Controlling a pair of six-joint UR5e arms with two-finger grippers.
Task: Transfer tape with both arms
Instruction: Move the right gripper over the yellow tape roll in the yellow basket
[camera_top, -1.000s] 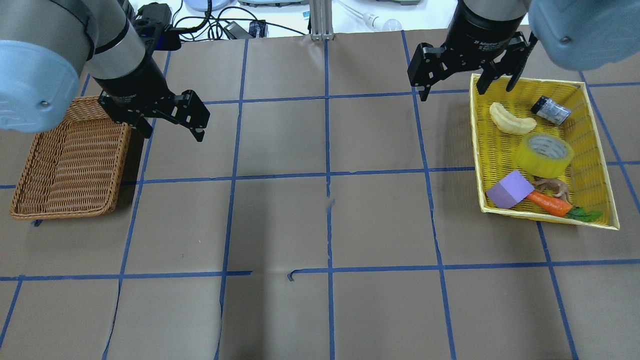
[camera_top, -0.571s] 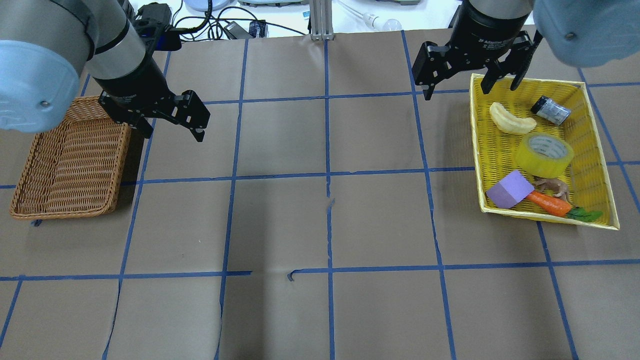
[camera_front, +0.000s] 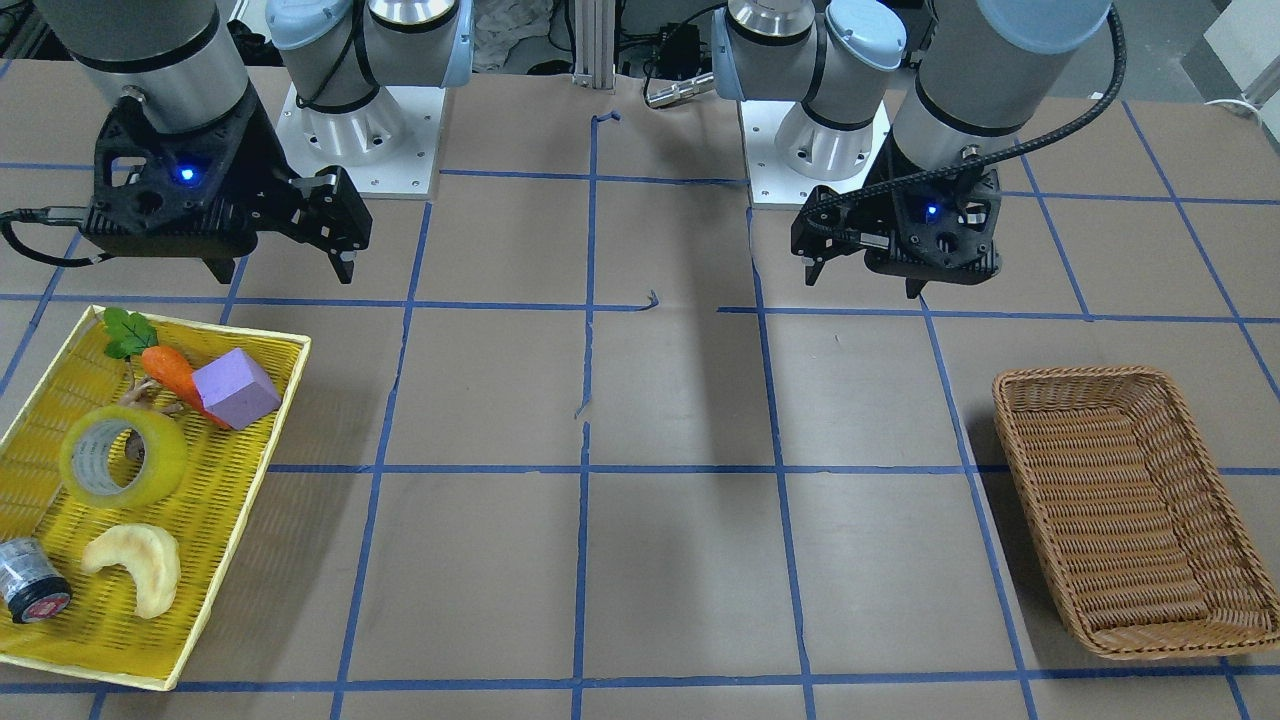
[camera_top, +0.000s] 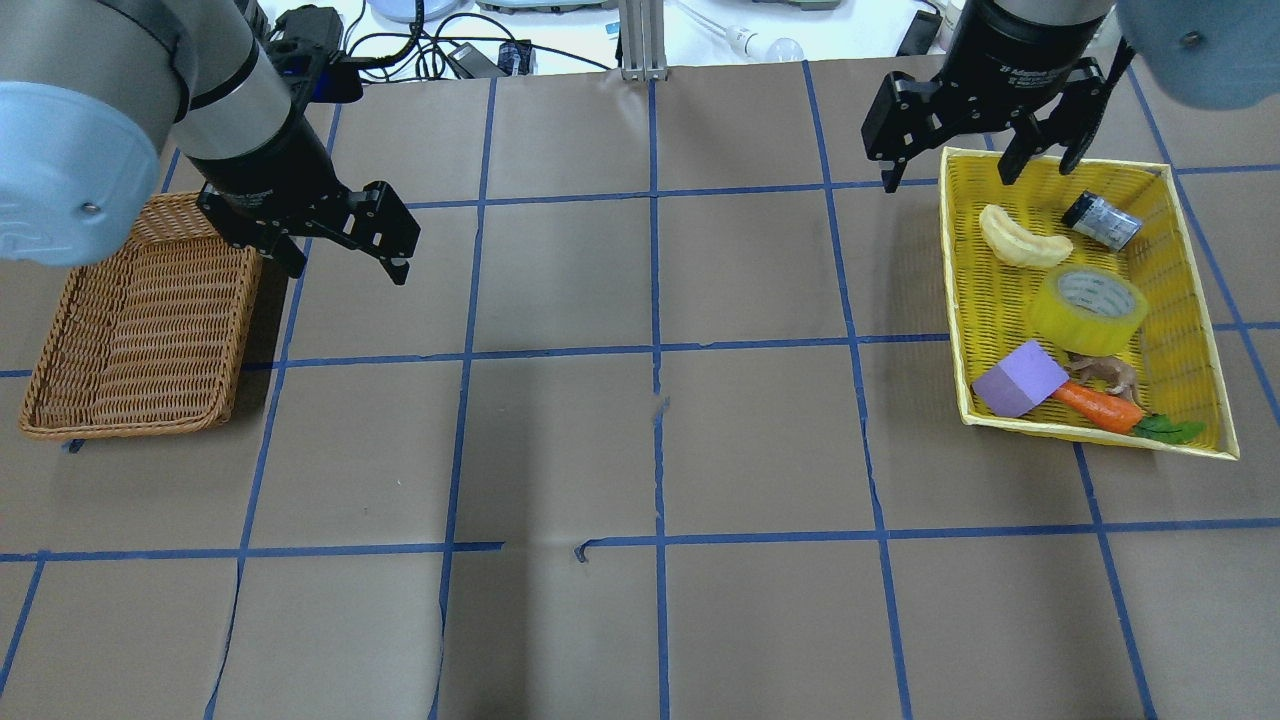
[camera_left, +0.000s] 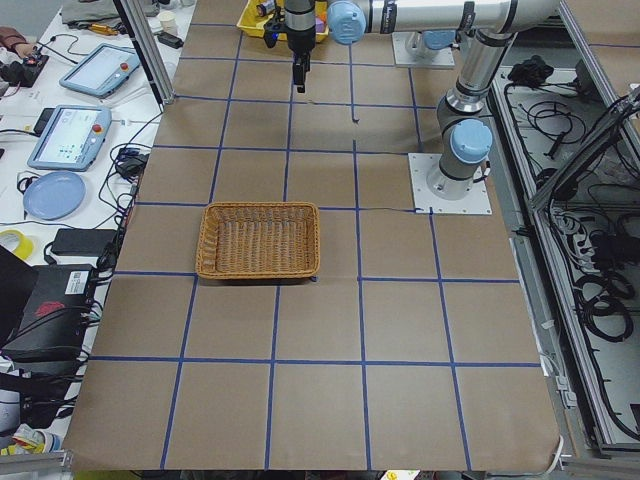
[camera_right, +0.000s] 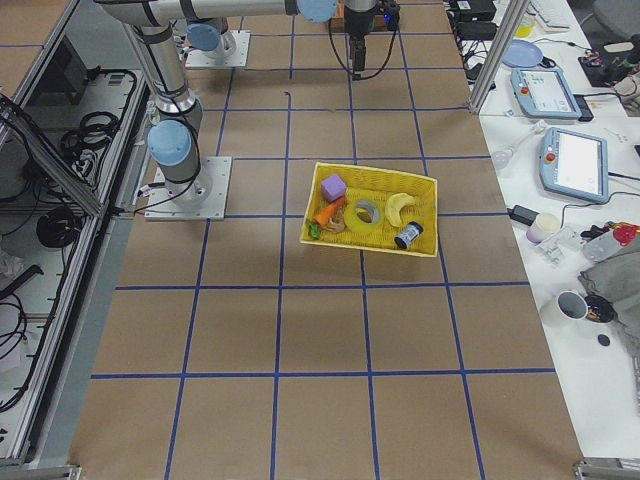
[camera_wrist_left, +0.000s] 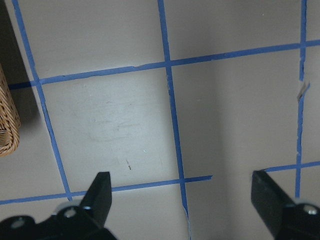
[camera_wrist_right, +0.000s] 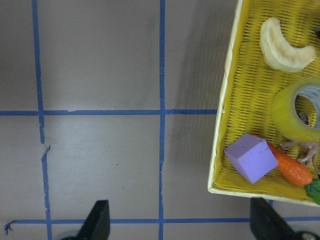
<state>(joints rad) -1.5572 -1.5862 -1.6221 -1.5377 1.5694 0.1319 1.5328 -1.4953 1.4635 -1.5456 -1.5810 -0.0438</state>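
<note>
One camera looks down from behind the robot, another faces it from across the table (camera_top: 560, 450); both take in the yellow tray (camera_top: 1185, 290) and wicker basket (camera_top: 130, 320). Two more watch from far off at the table's ends. Wrist cameras stare straight down, close

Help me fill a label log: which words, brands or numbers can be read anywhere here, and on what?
"2F Adaptive Gripper": faint white lettering on the black collar above the right claw.
Small dark cylinder with a red end: label too small to read.
Translucent yellow-green tape roll: marks on its grey-white core, unreadable.
</note>
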